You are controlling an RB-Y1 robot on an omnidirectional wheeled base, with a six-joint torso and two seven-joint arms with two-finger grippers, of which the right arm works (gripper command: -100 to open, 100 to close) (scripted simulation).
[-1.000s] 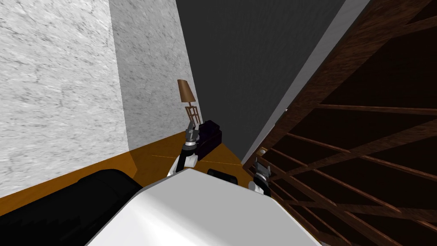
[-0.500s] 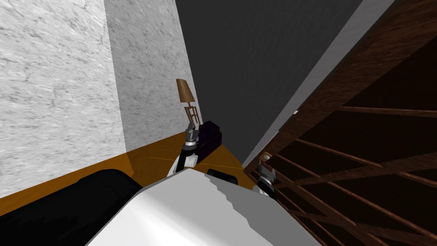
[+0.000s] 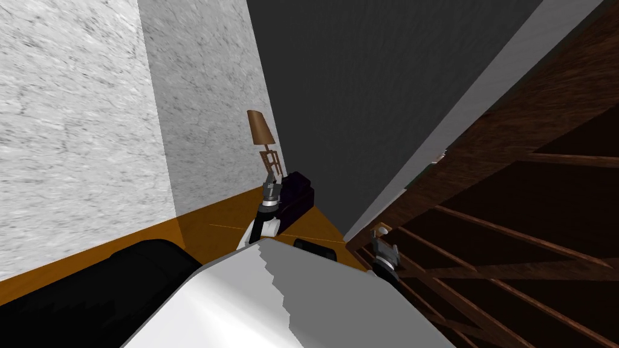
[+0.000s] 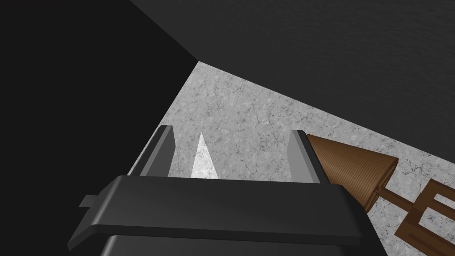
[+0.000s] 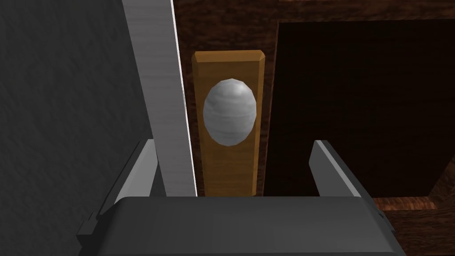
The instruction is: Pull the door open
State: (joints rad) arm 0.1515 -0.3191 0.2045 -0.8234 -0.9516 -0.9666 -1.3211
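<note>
Right fingers: spread wide and gripping nothing. The two blades stand one on each side of the knob, which lies just ahead of their tips.
Right gripper: aimed straight at the door. From the head camera it sits low on my right, just beneath the knob.
Knob: a pale grey, egg-shaped ball on a tan wooden backplate. Neither blade touches it (as far as the wrist camera shows).
Door: dark brown wood with a darker recessed panel beside the backplate. Seen from above it fills my right side, crossed by thin slanting bars. Its knob is near the bottom corner.
Frame strip: light grey, just beside the door's edge, with a dark grey wall on its far side.
Left fingers: released, apart, with nothing between them.
Left gripper: held out ahead over the orange floor, well apart from the door.
Lamp: brown cone shade on a slatted base, just beyond the left gripper and next to a dark blocky piece of furniture.
Marbled wall: pale grey, along my left.
</note>
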